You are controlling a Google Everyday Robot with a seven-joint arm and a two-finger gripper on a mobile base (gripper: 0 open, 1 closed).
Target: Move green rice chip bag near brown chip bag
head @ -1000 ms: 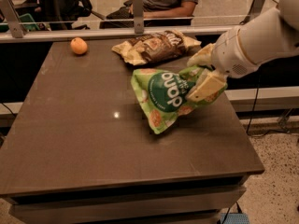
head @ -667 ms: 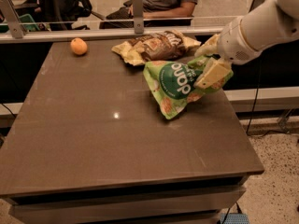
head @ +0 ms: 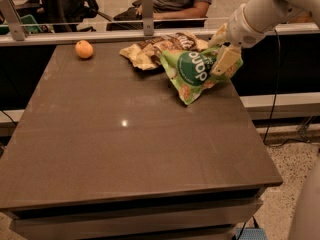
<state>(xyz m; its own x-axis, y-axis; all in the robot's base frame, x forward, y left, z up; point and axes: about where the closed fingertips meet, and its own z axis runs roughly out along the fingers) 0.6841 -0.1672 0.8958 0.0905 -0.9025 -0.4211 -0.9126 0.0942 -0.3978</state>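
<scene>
The green rice chip bag (head: 192,73) hangs tilted from my gripper (head: 223,51), which is shut on the bag's right upper edge at the far right of the table. Its lower corner is close to or touching the tabletop. The brown chip bag (head: 155,48) lies flat at the back of the table, just behind and left of the green bag, which overlaps its right end in this view. My arm comes in from the upper right.
A small orange fruit (head: 84,49) sits at the back left of the dark brown table (head: 125,144). A glass partition with metal posts (head: 147,11) runs along the far edge; a person sits behind it. The table's right edge is near the gripper.
My gripper has carried the green bag farther back and to the right, up against the brown bag. The brown bag and the fruit have not moved.
</scene>
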